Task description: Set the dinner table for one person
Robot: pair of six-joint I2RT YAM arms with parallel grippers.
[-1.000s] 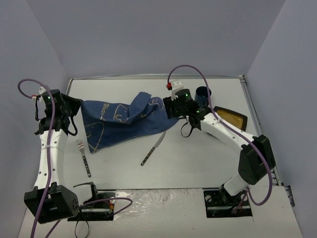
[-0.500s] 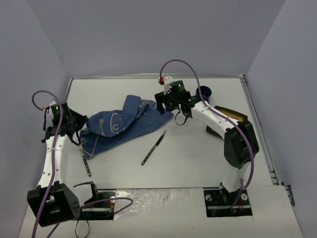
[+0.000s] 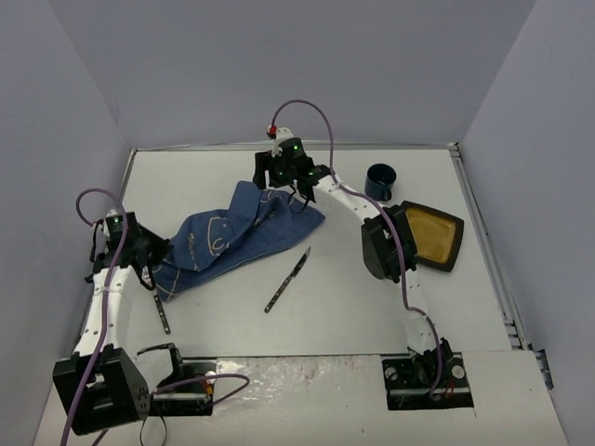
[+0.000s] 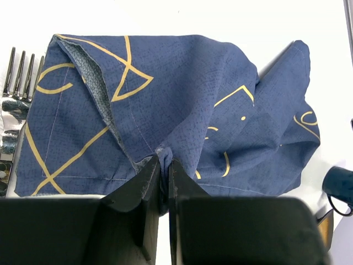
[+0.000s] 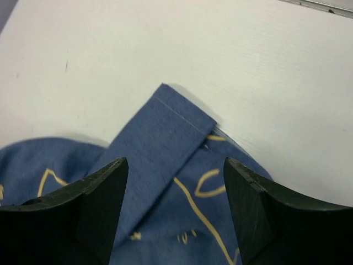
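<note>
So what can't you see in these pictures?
- Top view: the fork's prongs, behind the left gripper and blue cloth.
- Top view: the plate's left edge, behind the right arm's elbow.
- Left wrist view: most of the cup, cut off by the right edge.
- Every view: anything lying beneath the cloth.
</note>
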